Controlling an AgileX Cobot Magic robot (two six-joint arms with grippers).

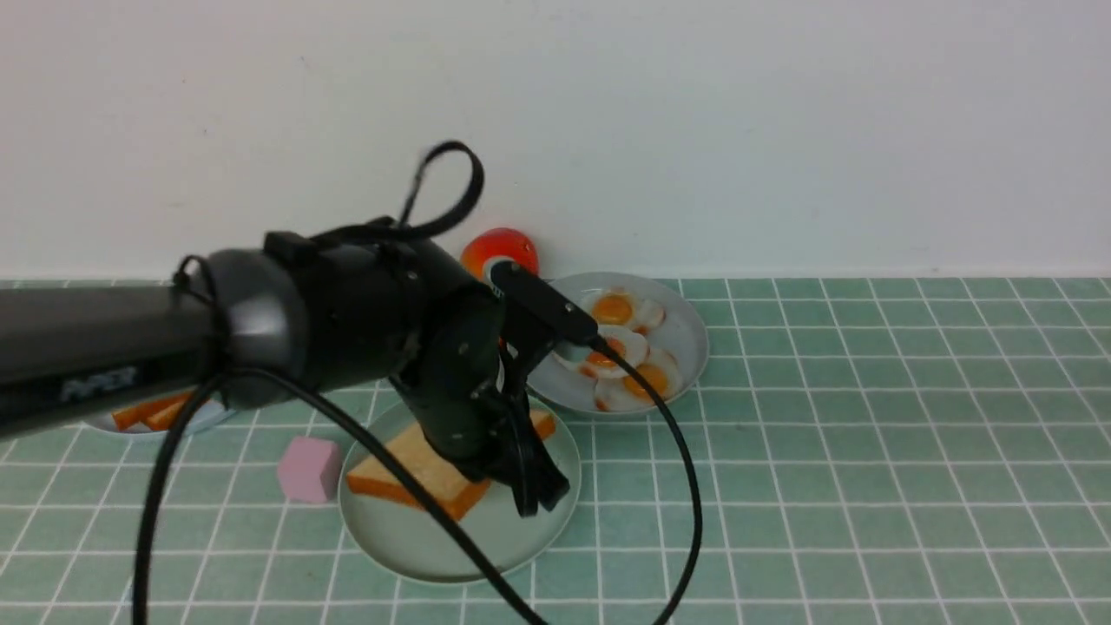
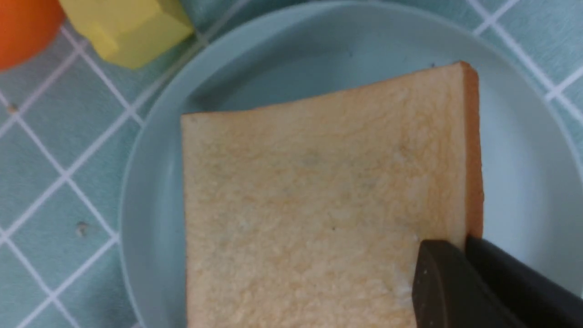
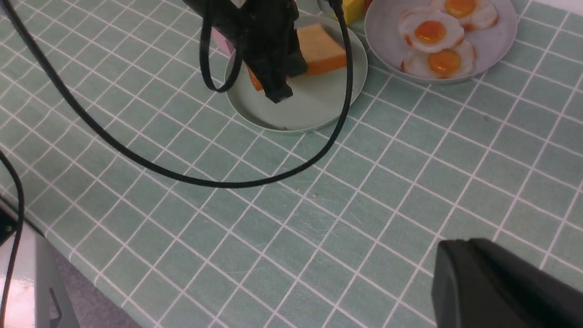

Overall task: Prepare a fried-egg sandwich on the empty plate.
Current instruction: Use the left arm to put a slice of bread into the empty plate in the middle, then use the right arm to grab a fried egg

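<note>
— Green tiled cloth covers the tabletop point(image 1: 868, 477) nearest you. Over it your right hand point(image 3: 501, 287) shows two dark fingertips close together in its own wrist view. Can you judge its opening?

— Yes, it is nearly shut. Next out, your mint-green plate point(image 1: 408, 542) sits near the middle, with one toast slice point(image 1: 434, 477) lying on it.

— And your left hand point(image 1: 538, 499)?

— It hangs over the plate's near right part, pointing down at the toast's edge. In the left wrist view a dark finger point(image 2: 439, 289) overlaps the slice's corner by the crust. I cannot tell whether the hand pinches the slice or stands free of it.

— What sits around your plate?

— A pink cube point(image 1: 308, 469) is just left of it, and a yellow block point(image 2: 132, 27) is just beyond its rim. Farther right, a grey-blue plate point(image 1: 686, 347) holds three fried eggs point(image 1: 647, 378). Far left, under your arm, toast slices point(image 1: 152, 415) show on a pale plate point(image 1: 208, 417). An orange-red ball point(image 1: 499, 252) rests by the wall point(image 1: 781, 130).
</note>
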